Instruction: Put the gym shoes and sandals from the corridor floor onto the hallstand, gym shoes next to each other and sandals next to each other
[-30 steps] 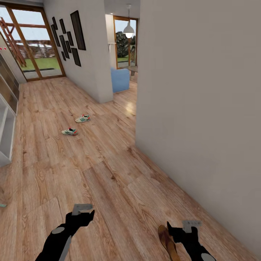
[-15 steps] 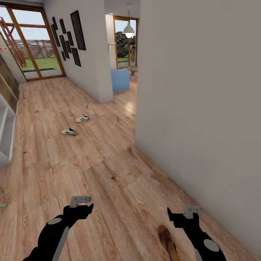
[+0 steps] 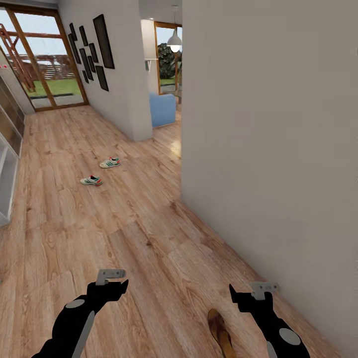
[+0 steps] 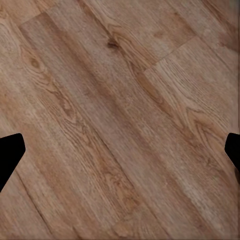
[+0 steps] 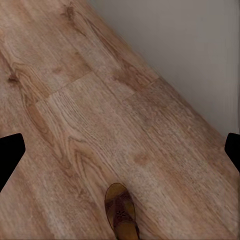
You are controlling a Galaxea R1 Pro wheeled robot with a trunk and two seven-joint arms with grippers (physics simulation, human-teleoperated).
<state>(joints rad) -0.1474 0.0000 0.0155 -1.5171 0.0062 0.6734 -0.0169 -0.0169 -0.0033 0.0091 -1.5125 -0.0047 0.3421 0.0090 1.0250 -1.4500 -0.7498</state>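
A corridor of light brown wood-plank laminate floor (image 3: 124,223) is seen from the head camera. Two white lace-up gym shoes with teal stripes and red-orange accents lie well ahead, one (image 3: 110,162) slightly farther than the other (image 3: 92,180), apart from each other. A dark reddish-brown leather sandal (image 3: 220,332) lies close in, just beside the right gripper (image 3: 247,300) and near the grey wall (image 3: 278,149). A white-grey shelving unit (image 3: 6,184), likely the hallstand, is cut off at the left edge. The second sandal cannot be placed.

The left gripper (image 3: 112,287) and the right gripper are both held spread wide above the floor, with nothing between the fingers.

The step in hand is judged to be the sandal pickup: the right gripper would best be lowered over the sandal with the jaws closed across its straps, clear of the wall.

The sandal's strap weave and tan footbed (image 5: 121,212) are shown by the right wrist view; the gym shoes are shown by the head view. Bare planks (image 4: 120,120) are shown under the left gripper
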